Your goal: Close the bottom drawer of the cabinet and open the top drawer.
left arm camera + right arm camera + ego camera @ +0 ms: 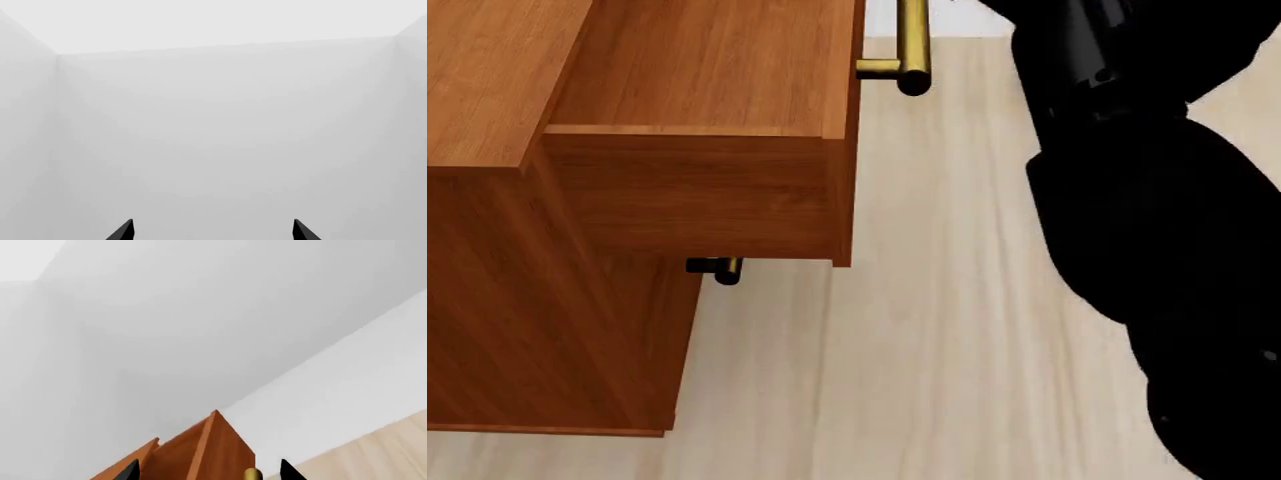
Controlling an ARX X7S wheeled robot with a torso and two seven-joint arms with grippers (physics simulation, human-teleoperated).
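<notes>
My right arm [1148, 250] looms black and closest in the head view, beside the cabinet [547, 330]. The top drawer [707, 130] already stands pulled out, its brass handle [910, 45] forward; below, another handle tip [718, 268] sits nearly flush, so I judge the bottom drawer closed. My right fingers [208, 471] are spread either side of the handle, gripping nothing; my left fingers [213, 230] are spread too, facing bare wall. Next: draw clear.
</notes>
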